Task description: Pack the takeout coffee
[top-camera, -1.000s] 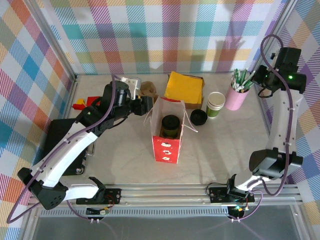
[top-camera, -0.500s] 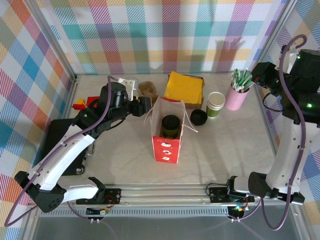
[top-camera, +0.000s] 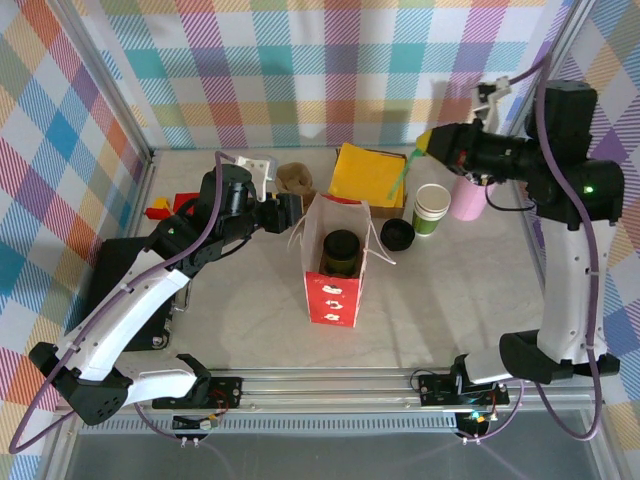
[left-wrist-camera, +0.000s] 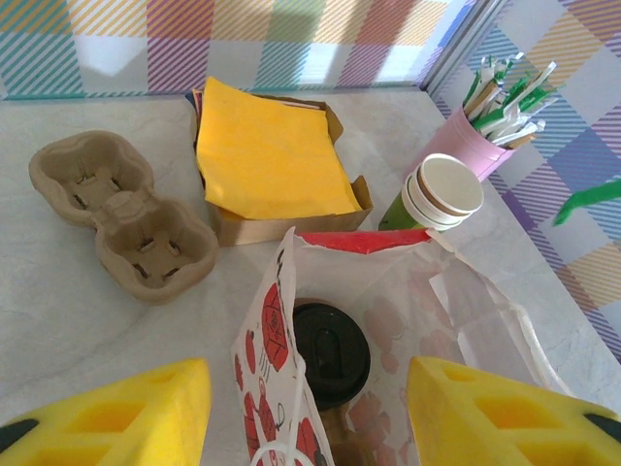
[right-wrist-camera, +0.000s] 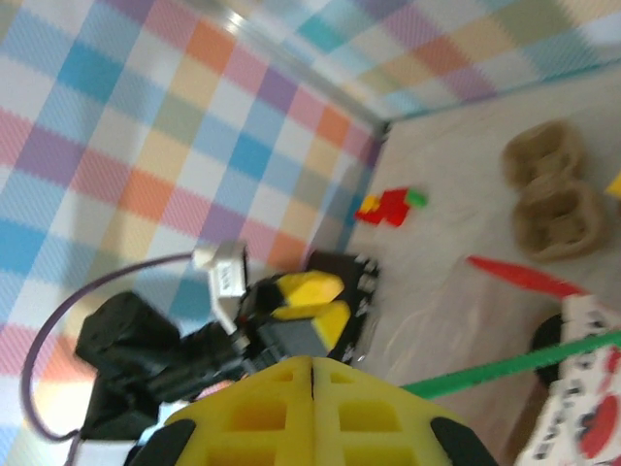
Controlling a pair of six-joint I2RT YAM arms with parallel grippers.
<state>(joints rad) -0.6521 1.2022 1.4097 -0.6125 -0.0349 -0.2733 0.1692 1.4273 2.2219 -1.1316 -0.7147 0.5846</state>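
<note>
A lidded green cup, the takeout coffee (top-camera: 342,251), stands inside the red-and-white paper bag (top-camera: 331,291); its black lid (left-wrist-camera: 331,351) shows from above between my left fingers. My left gripper (top-camera: 291,212) hovers open just left of the bag's mouth, touching nothing. Another green cup with a cream rim (top-camera: 432,207) stands lidless, a loose black lid (top-camera: 398,234) beside it. My right gripper (top-camera: 425,139) is raised above the table, shut on a green straw (top-camera: 401,179) that slants down-left. That straw (right-wrist-camera: 514,364) runs out down-left from the closed yellow fingers (right-wrist-camera: 281,408).
The pink cup of straws (top-camera: 468,199) stands right of the lidless cup. A box of yellow napkins (top-camera: 370,175) and the brown pulp carrier (top-camera: 296,178) lie behind the bag. Red and yellow blocks (top-camera: 165,207) and a black mat (top-camera: 118,262) are at the left.
The right arm rose from the pink straw cup and swung left, carrying a green straw out. The left arm stayed almost still by the bag.
</note>
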